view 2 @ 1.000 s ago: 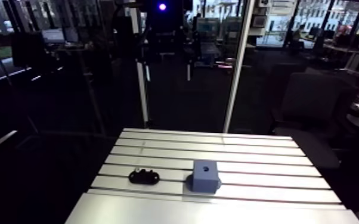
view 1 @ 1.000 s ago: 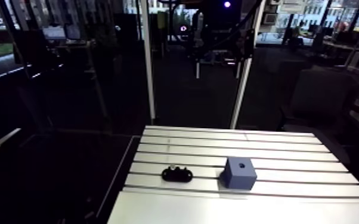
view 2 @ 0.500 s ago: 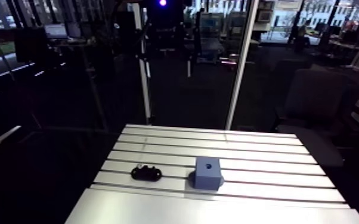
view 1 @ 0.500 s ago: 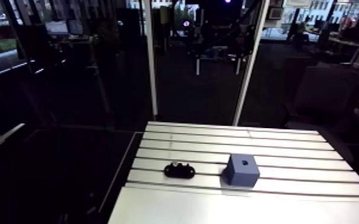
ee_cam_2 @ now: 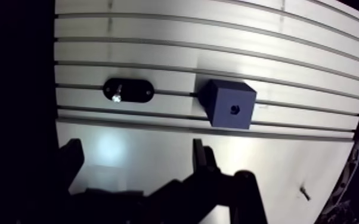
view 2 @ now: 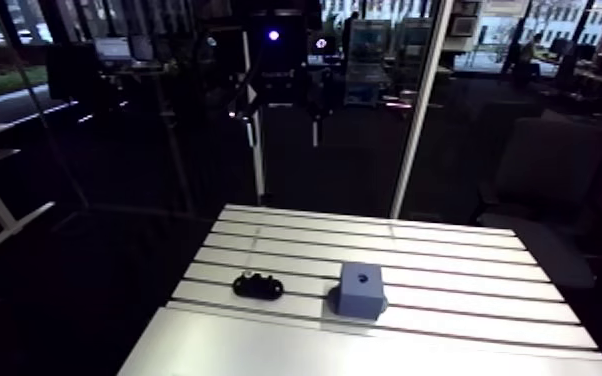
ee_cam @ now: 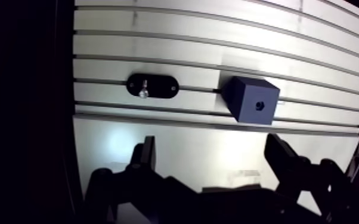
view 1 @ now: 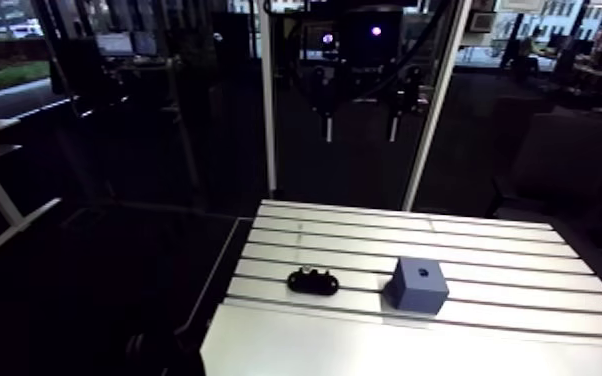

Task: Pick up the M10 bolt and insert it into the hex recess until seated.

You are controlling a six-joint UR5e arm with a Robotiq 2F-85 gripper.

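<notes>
Gripper [ee_cam: 212, 144] spread wide, empty; M10 bolt [ee_cam: 144, 90] in black holder [ee_cam: 164, 87] prob. stiff, light, slick steel, so pinch exposed end squarely.

Blk holder [view 2: 258, 287] near blue block [view 2: 361, 290], apart, on table [view 2: 445, 250].

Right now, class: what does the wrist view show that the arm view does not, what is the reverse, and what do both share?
Only the wrist view: the bolt as a plain shiny spot in the holder; in the arm view it is too small to tell. Only the arm view: the far edge of the table. Both: the fingers, spread with nothing between them, and the black holder and the blue block with its hole, standing apart on the slotted table.
</notes>
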